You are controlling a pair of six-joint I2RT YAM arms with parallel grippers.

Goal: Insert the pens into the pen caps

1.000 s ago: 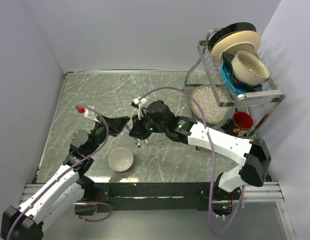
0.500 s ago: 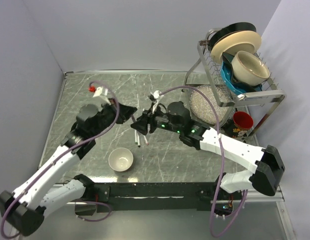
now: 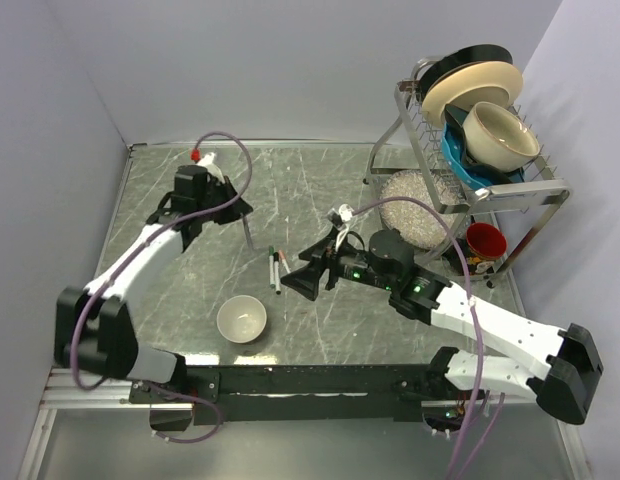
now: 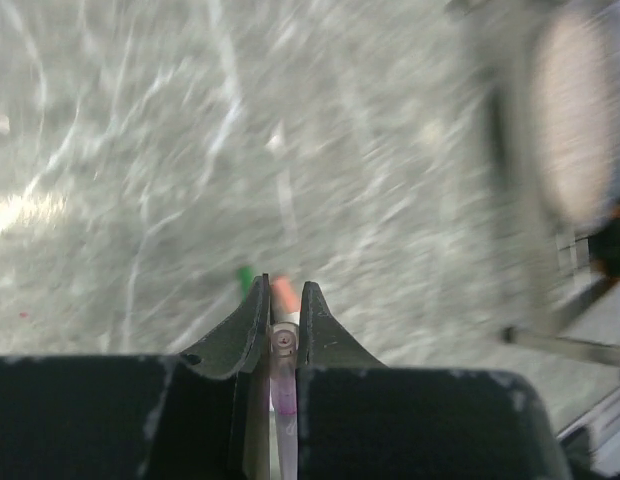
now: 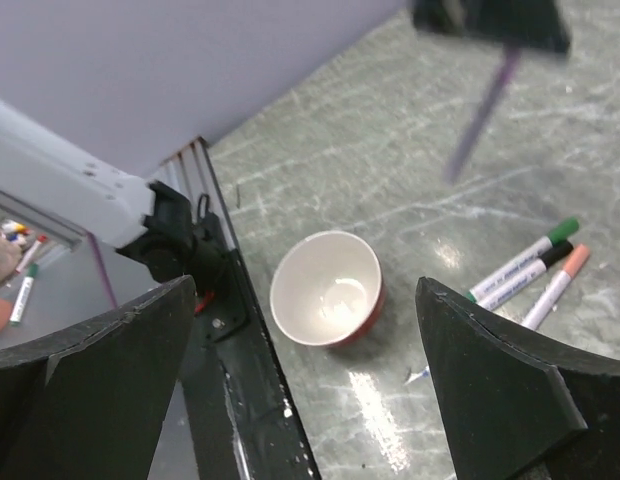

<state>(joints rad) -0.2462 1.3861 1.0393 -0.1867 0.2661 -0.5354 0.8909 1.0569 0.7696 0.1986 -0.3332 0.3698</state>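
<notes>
The pens [image 3: 276,268] lie side by side on the surface just ahead of the right hand [image 3: 298,279], which has sprung from nearly shut to wide open and holds nothing. The left hand [image 4: 283,290] has swung well away (jaws pinched on a thin purplish stick [image 4: 281,350]). A pen looks newly released, and the capping seems nearly done.
</notes>
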